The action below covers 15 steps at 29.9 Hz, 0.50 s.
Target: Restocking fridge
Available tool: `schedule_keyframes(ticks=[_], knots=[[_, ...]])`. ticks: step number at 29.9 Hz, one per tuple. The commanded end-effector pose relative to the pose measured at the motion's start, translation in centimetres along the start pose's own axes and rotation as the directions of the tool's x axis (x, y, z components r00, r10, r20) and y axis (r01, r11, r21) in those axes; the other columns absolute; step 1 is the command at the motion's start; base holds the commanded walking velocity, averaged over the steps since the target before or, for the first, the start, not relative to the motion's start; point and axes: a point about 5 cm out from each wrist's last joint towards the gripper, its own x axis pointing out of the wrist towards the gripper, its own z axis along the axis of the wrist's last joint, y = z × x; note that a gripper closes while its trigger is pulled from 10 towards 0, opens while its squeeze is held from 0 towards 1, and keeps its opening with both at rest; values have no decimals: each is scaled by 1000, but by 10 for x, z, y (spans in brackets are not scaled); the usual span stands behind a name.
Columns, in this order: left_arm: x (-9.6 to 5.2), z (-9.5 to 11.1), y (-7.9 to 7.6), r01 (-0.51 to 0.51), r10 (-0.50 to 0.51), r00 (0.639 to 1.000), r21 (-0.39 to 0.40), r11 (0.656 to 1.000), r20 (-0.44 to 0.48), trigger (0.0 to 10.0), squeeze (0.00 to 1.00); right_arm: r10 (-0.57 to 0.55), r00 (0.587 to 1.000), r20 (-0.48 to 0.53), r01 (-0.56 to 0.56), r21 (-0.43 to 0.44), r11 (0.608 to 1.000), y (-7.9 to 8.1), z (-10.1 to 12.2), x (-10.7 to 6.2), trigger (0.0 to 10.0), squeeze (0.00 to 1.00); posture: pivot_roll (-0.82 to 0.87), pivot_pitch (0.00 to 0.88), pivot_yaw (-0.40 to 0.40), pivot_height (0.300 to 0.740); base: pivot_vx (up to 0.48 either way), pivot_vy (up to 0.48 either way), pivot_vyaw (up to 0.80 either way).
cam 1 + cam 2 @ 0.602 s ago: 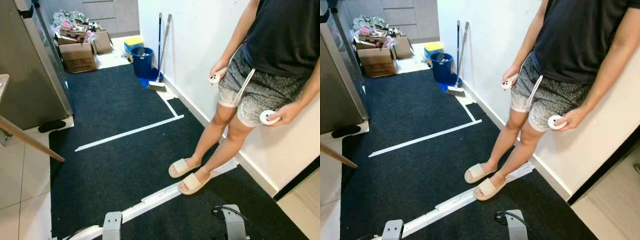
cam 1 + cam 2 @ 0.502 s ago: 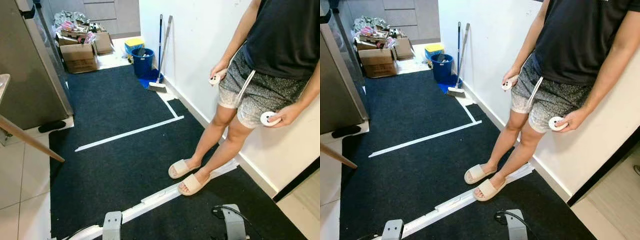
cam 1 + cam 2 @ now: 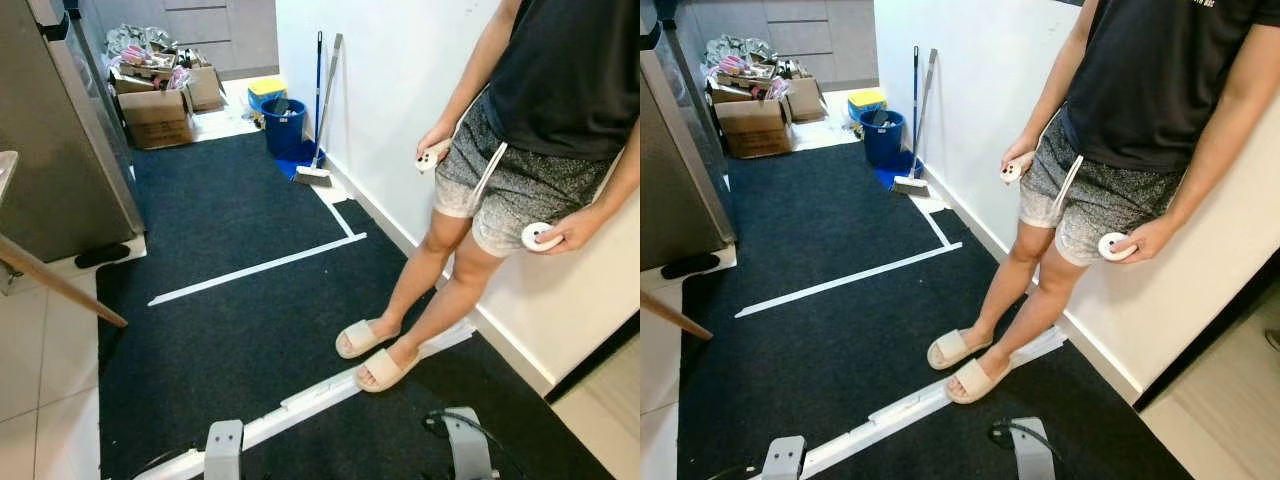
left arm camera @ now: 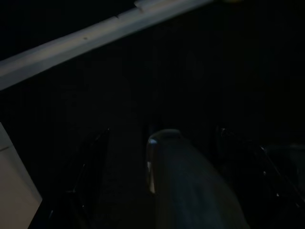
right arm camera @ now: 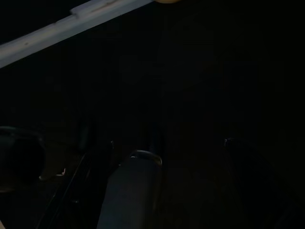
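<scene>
Fridge (image 3: 50, 130): standing at left beside dark carpet (image 3: 230, 300). Person (image 3: 1100, 190) in sandals standing against wall, holding white controllers. Blue bucket (image 3: 285, 122), broom (image 3: 318, 150), cardboard boxes (image 3: 158, 112) lying beyond. Both pincers hanging in shade; finger state cannot be told.

The fridge (image 3: 55, 130) stands at the left edge of the carpet (image 3: 240, 330). A person (image 3: 520, 150) stands at its right edge, against the wall (image 3: 390, 90). Boxes (image 3: 158, 112), bucket (image 3: 285, 122) and broom (image 3: 320, 120) stand at its far end
</scene>
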Motion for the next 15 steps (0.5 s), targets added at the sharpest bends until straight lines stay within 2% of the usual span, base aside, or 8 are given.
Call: schedule_keyframes(ticks=[1,9,14,15], knots=[[0,-4,-8,15,-15,1000,-1,1000,-4,10000,0,-12,1000,-29,12,-1,1000,-4,-8,-2,10000,0,29,0,-37,740,0,0,-800],[-1,-6,-4,4,-4,1000,22,1000,3,10000,0,-8,1000,-27,8,-2,1000,-4,-8,-1,10000,0,31,0,-29,740,0,0,0],[-1,-6,-5,6,-6,1000,24,1000,3,10000,0,38,999,-9,-38,21,999,0,-7,-1,10000,0,31,0,-28,740,0,0,0],[-1,-7,-5,10,-10,1000,23,1000,2,10000,0,49,999,-8,-49,20,999,0,-7,-2,10000,0,31,0,-28,740,0,0,800]])
